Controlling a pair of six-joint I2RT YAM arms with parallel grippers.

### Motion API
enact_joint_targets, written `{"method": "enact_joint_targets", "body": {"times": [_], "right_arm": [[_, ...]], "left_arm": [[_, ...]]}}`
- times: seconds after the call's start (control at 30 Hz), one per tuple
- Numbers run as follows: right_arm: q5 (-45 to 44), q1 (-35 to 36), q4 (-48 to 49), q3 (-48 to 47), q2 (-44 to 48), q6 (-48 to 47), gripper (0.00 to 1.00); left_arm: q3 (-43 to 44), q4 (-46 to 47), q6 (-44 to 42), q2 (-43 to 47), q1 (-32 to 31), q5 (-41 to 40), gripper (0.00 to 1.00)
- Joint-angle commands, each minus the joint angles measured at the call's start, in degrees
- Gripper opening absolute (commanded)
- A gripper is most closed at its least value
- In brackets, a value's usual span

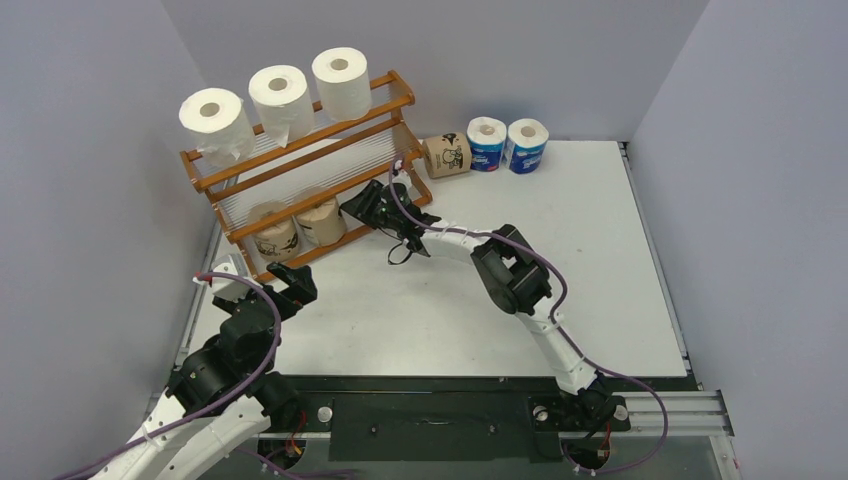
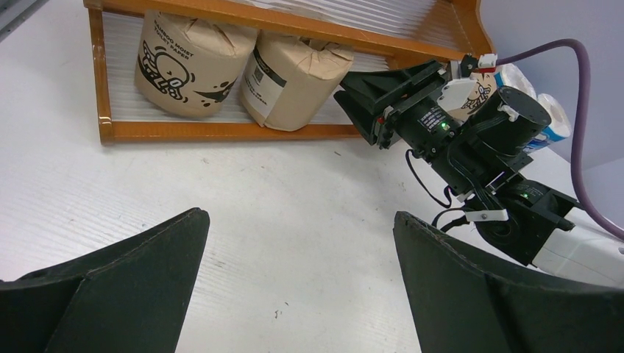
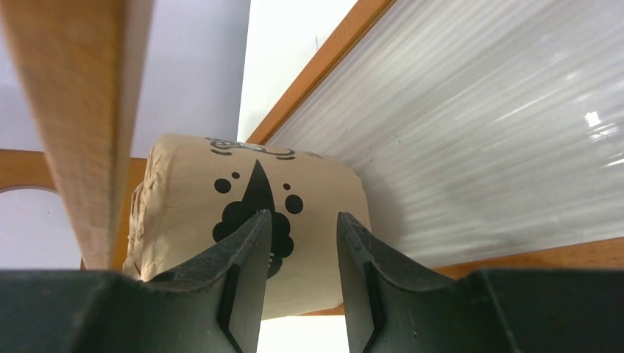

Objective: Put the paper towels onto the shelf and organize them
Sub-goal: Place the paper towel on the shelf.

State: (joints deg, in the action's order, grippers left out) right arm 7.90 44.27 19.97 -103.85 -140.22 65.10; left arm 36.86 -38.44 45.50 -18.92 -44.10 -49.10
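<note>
Currently right gripper, jaws narrowly apart and empty, sits inside shelf just short of brown roll at frame centre, while left gripper is wide open; a sideways swing risks knocking roll off.

Brown, black-printed rolls; orange-brown shelf

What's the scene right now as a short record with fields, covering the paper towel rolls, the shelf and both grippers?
Top tier of orange-brown wooden shelf: three plain white rolls in a row
Bottom tier: two brown-wrapped rolls with black print, side by side
White table, right of shelf: one more brown-wrapped roll, two blue-and-white wrapped rolls
Left gripper: open, empty, above the table before the shelf
Right gripper: slightly open, empty, aimed at a bottom-tier brown roll
</note>
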Motion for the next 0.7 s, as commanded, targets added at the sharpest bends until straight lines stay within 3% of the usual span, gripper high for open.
{"method": "enact_joint_targets", "body": {"times": [0.0,0.37,0.67], "right_arm": [[2.98,1.08,1.25,-1.66,-0.38,1.28,0.35],[0.78,-1.18,9.78,13.41,8.58,1.65,0.36],[3.62,0.11,8.33,15.8,9.99,-1.52,0.33]], "left_arm": [[0.04,0.88,0.13,0.37,0.29,-0.29,0.96],[0.11,0.88,0.2,0.38,0.29,-0.29,0.96],[-0.12,1.2,0.51,0.24,0.3,0.04,0.96]]}}
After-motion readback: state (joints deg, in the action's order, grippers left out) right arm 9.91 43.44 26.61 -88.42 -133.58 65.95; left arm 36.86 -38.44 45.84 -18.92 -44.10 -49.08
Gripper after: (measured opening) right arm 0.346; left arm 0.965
